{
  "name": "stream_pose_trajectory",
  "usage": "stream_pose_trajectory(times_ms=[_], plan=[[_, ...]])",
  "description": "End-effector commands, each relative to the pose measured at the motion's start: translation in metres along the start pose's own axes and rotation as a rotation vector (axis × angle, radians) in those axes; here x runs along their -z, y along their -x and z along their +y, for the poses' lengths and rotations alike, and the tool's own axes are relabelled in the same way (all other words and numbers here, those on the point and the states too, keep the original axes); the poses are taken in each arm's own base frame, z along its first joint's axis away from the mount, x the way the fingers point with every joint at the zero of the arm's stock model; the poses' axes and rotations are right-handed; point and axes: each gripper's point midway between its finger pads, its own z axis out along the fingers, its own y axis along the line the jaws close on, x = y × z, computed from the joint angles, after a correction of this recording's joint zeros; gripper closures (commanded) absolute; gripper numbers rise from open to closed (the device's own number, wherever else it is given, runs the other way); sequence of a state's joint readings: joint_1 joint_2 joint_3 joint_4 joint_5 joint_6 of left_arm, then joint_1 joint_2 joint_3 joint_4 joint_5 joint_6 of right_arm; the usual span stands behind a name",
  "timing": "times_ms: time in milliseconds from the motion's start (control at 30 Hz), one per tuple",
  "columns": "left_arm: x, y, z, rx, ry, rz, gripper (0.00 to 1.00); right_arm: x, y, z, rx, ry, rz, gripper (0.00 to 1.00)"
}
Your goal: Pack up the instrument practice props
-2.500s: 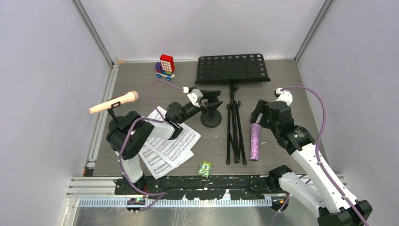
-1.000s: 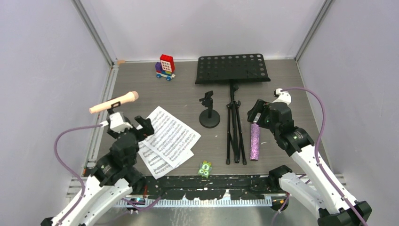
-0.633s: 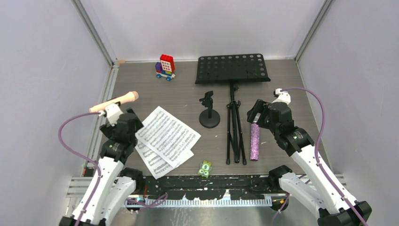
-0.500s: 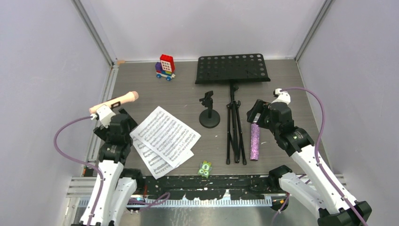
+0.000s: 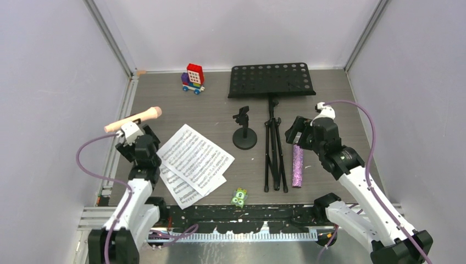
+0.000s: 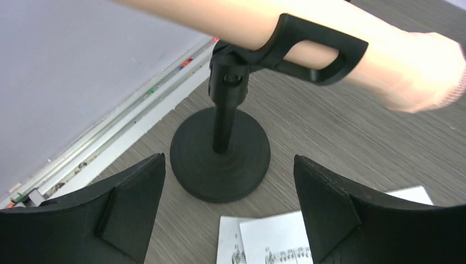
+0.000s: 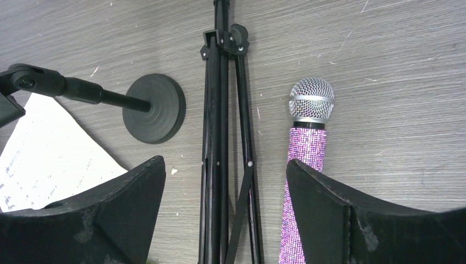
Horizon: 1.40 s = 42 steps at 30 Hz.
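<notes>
Pink microphone (image 6: 340, 33), clipped in its mic mount (image 6: 242, 165) at the left edge of the table (image 5: 329, 99), now faces the spread jaws of the left gripper (image 6: 228, 181), swung back from the centre mount (image 5: 244, 137), so it is probably the next pick; the right gripper (image 7: 225, 165) hangs, jaws apart, above the purple-glitter microphone (image 7: 306, 144).

A robotics lab cell: pale-violet panel walls (image 5: 49, 82) and aluminium frame rails (image 5: 110, 36) around a grey wood-grain tabletop (image 5: 165, 104) bearing white robot arms (image 5: 360, 186).
</notes>
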State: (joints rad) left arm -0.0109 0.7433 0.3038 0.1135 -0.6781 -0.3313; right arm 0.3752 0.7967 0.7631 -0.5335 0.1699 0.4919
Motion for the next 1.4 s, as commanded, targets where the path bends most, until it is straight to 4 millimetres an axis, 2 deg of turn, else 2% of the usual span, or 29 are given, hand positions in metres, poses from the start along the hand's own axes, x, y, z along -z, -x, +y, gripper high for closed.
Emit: stream_pose_trajectory(times_ms=[0,100,233,300,400,633,800,900,1167,1300,1367], plan=[[-0.022,0.043,0.0,0.004,0.1,-0.173,0.1,0.002,0.024,0.016,0.015,0.053,-0.056,0.15],[-0.032,0.041,0.004,-0.043,0.158,-0.187,0.07,-0.001,0.027,0.014,0.031,0.038,-0.055,0.15],[-0.038,0.043,0.004,-0.023,0.178,-0.243,0.07,-0.003,0.027,0.02,0.034,0.06,-0.042,0.15],[-0.044,0.044,0.01,-0.015,0.199,-0.262,0.07,-0.004,0.026,0.022,0.034,0.068,-0.036,0.15],[-0.051,0.047,0.008,-0.054,0.196,-0.279,0.09,-0.007,0.025,0.02,0.044,0.061,-0.027,0.15],[-0.07,0.053,0.022,-0.091,0.257,-0.297,0.08,-0.012,0.019,0.025,0.042,0.08,0.007,0.15],[-0.083,0.045,0.034,-0.079,0.299,-0.305,0.11,-0.014,0.017,0.026,0.044,0.082,0.021,0.14],[-0.086,0.045,0.034,-0.062,0.297,-0.352,0.18,-0.015,0.016,0.027,0.045,0.085,0.029,0.15],[-0.105,0.037,0.014,-0.086,0.216,-0.354,0.35,-0.019,0.013,0.024,0.05,0.062,0.042,0.15],[-0.111,0.039,0.004,-0.101,0.18,-0.359,0.5,-0.02,0.013,0.023,0.053,0.057,0.041,0.15],[-0.111,0.041,0.0,-0.108,0.156,-0.364,0.66,-0.021,0.013,0.022,0.054,0.054,0.041,0.15]])
